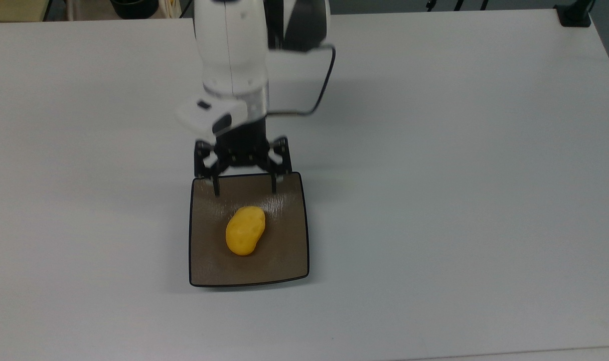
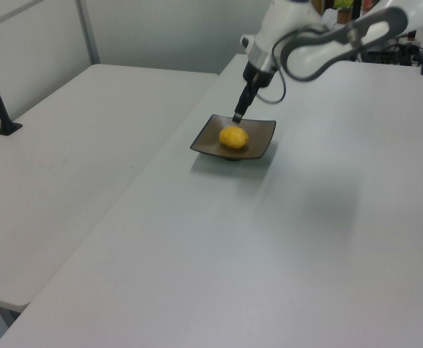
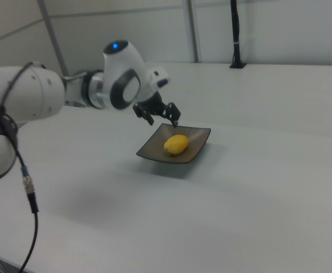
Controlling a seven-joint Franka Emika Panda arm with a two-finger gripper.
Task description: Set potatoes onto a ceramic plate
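1. A bright-yellow potato (image 1: 245, 230) lies on its side near the middle of the square brown ceramic plate (image 1: 289, 260), resting flat and touching nothing else.
2. The plate sits on a pale grey surface (image 1: 460, 175), its thin black rim plain in the top view.
3. The gripper (image 1: 243, 189) hangs above the plate's far edge, well clear of the potato, its jaws spread wide and holding nothing.
4. In the right view, the gripper (image 3: 161, 118) hovers just behind the plate (image 3: 197, 149), with the potato (image 3: 176, 144) free below it.
5. In the left view, the potato (image 2: 233, 137) sits in the plate (image 2: 263, 138), and one dark finger (image 2: 238, 114) points down at the plate's rear rim.
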